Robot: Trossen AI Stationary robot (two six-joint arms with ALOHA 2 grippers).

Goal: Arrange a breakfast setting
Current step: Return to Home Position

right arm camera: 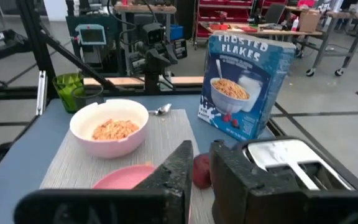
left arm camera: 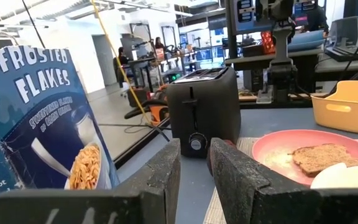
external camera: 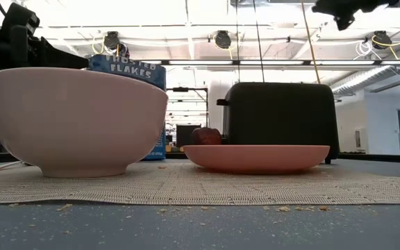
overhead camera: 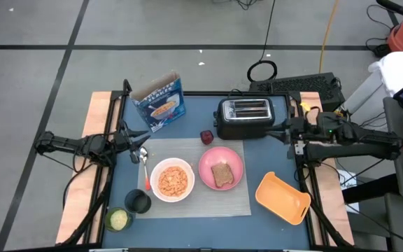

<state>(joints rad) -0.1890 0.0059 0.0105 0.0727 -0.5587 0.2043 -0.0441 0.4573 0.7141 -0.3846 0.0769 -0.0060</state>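
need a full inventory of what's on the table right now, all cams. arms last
mat: 1, grey, table centre
bowl: 1, white, holds cereal, on mat's left half
plate: 1, pink, on mat, right of bowl
toast: 1, brown, on plate
spoon: 1, metal, mat's far-left corner
fruit: 1, dark red, mat's far edge, beside toaster
toaster: 1, black, behind mat
cereal box: 1, blue, left of toaster
dish: 1, yellow-orange, right of mat
black cup: 1, near-left of mat
green cup: 1, beside black cup
left gripper: 1, dark, above spoon, narrowly open, empty
right gripper: 1, dark, right of toaster, narrowly open, empty
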